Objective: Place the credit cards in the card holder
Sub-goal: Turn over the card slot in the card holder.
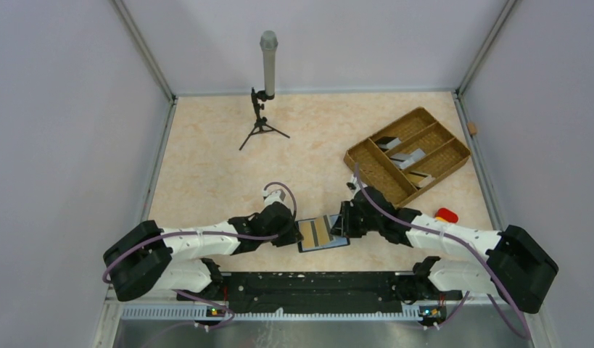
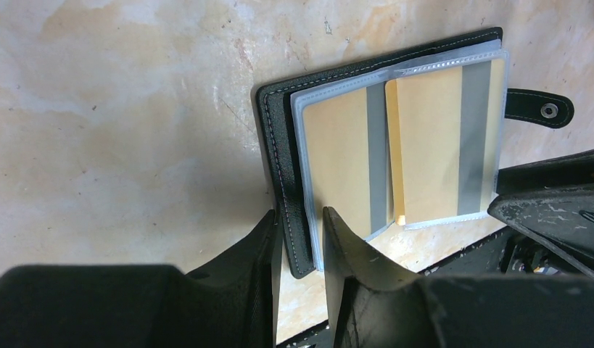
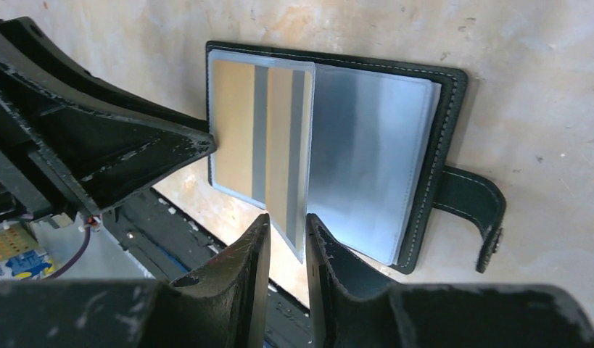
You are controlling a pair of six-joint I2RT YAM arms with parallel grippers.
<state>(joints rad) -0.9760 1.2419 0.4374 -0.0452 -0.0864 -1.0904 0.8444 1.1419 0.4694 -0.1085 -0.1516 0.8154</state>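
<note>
Now: the card holder [image 2: 273, 130] lies open on the table [image 2: 120, 130], at lower centre of the top view between the two arms. Its clasp tab [image 2: 540, 109] sticks out at the upper right of the left wrist view.

- Left gripper [image 2: 299, 225]: pinched on the holder's black cover edge, bottom centre of its own view. Reads as an anchor.
- Right gripper [image 3: 287, 221]: part open around the lower edge of a clear leaf [image 3: 288, 145], which stands tilted up off the rest, centre of its view. Cannot tell whether the fingers touch the plastic.
- Two gold, grey-striped credit cards [image 2: 337, 159] sit in sleeves.
- Right of the raised leaf, the clear pockets [image 3: 366, 152] look unfilled.
- More cards lie in the woven tray [image 1: 373, 170], upper right of the top view, well apart from the holder.

Step in hand (judgement): turning a filled leaf over to expose a free pocket, with the holder braced. This is not a fetch.

Next move calls for:
- laying the leaf flat toward the left side without dragging the holder
- releasing the left pinch on the cover
- freeing the right arm to go to the tray

Risk: the leaf springs back.
</note>
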